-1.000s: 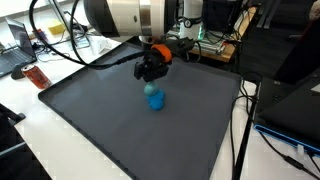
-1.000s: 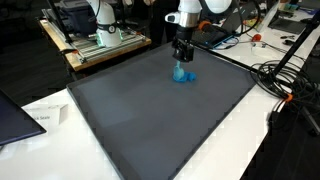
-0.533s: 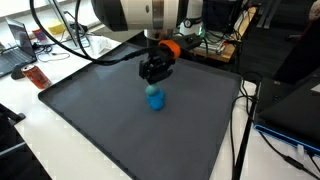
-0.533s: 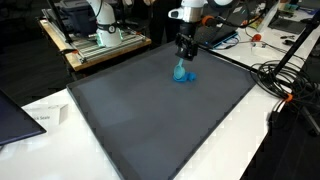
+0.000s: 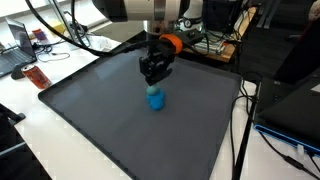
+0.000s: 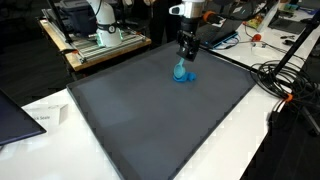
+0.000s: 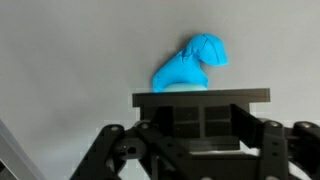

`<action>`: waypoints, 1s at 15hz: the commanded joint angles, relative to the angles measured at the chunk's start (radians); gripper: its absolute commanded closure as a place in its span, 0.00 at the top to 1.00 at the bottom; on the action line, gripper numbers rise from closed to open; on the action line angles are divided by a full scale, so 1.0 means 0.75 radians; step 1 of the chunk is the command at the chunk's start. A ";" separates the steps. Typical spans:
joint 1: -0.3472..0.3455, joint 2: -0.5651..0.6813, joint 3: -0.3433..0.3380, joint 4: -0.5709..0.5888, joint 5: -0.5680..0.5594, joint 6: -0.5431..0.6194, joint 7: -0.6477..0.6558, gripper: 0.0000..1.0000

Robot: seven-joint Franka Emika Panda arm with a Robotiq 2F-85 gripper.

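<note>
1. The black Robotiq gripper (image 5: 152, 78) hangs right over a small bright-blue soft lump (image 5: 155, 98), a pale teal piece between them!
2. Jaws: I cannot tell how far apart they stand; something is seen in their grasp.
3. In the wrist view, the lump (image 7: 190, 68) lies beyond the fingertips.
4. The lump sits on the dark grey mat (image 6: 140, 110), toward its far corner, in from the edges.

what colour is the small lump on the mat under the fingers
The lump is plain bright blue, clearest in the wrist view.
</note>
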 commanded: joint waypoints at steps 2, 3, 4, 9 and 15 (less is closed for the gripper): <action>-0.027 -0.076 0.037 -0.066 0.011 -0.001 -0.011 0.37; -0.038 -0.089 0.047 -0.080 0.009 -0.001 -0.006 0.37; -0.049 -0.100 0.058 -0.095 0.009 0.000 -0.006 0.37; -0.151 -0.128 0.178 -0.135 0.009 -0.001 -0.020 0.37; -0.335 -0.108 0.390 -0.149 0.009 0.000 -0.031 0.37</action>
